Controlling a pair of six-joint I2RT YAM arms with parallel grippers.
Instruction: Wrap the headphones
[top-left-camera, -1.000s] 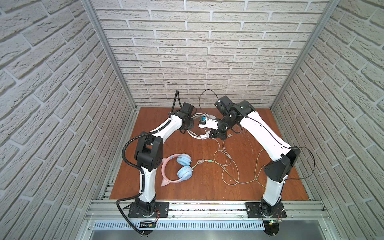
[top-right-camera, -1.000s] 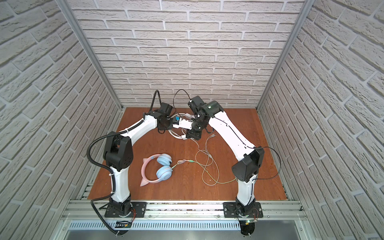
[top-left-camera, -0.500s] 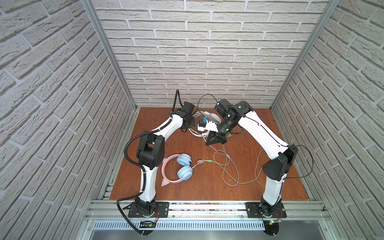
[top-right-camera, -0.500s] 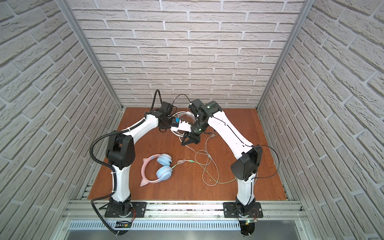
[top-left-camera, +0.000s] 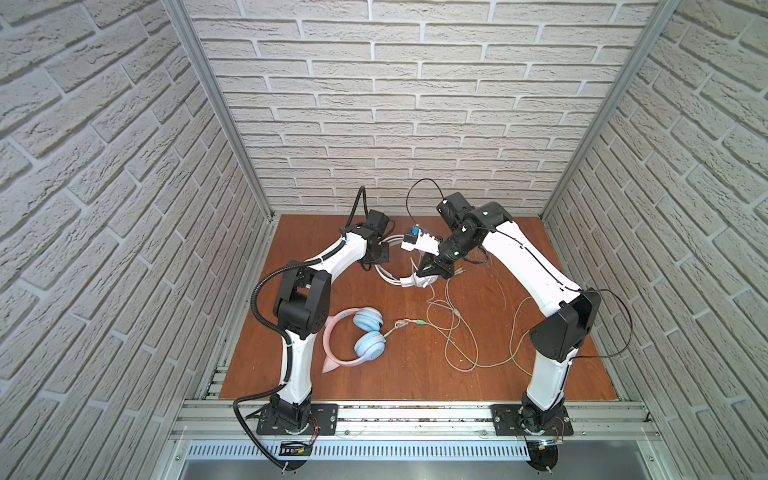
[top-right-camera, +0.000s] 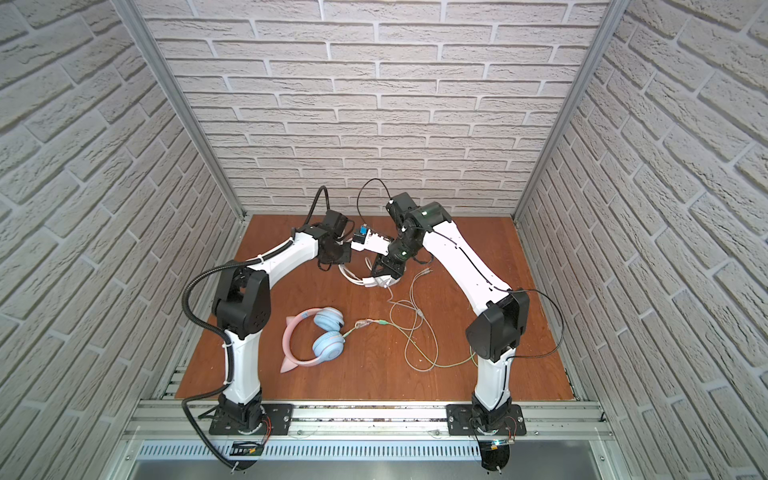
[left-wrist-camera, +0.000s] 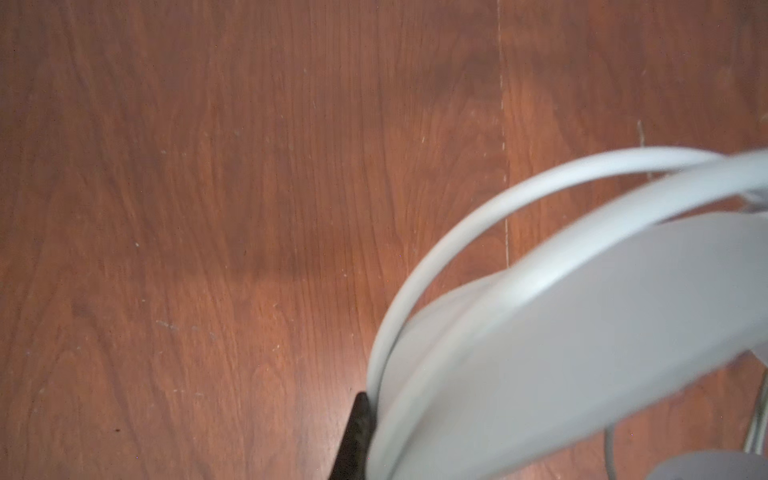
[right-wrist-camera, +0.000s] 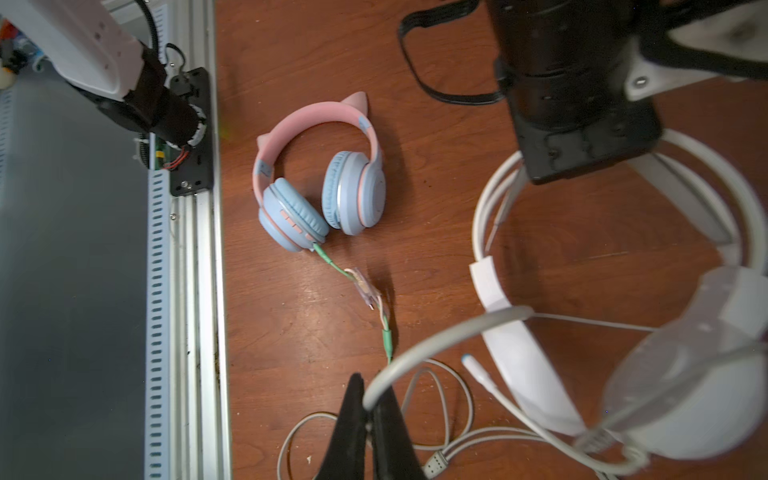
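Observation:
The white headphones (top-left-camera: 400, 280) (top-right-camera: 362, 281) lie at the back middle of the wooden floor. My left gripper (top-left-camera: 381, 254) (top-right-camera: 337, 256) is shut on their headband (left-wrist-camera: 582, 332); only one black finger (left-wrist-camera: 357, 436) shows beside it. My right gripper (top-left-camera: 430, 276) (top-right-camera: 385, 274) (right-wrist-camera: 370, 424) is shut on the pale cable (right-wrist-camera: 436, 336), which arcs from the white earcup (right-wrist-camera: 685, 395). The pink cat-ear headphones (top-left-camera: 357, 336) (top-right-camera: 316, 340) (right-wrist-camera: 320, 178) with blue earcups lie untouched nearer the front. Their greenish cable (top-left-camera: 494, 365) (top-right-camera: 449, 365) trails right.
Loose loops of pale cable (top-left-camera: 451, 320) (top-right-camera: 411, 320) spread over the floor (top-left-camera: 415, 382) between the two pairs. An aluminium rail (top-left-camera: 415, 415) bounds the front edge; brick walls enclose the other sides. The left arm's base (right-wrist-camera: 183, 124) stands near the pink pair.
My right gripper has moved a little to the right and up beside the white earcup, still holding the cable. The left gripper keeps its place on the headband.

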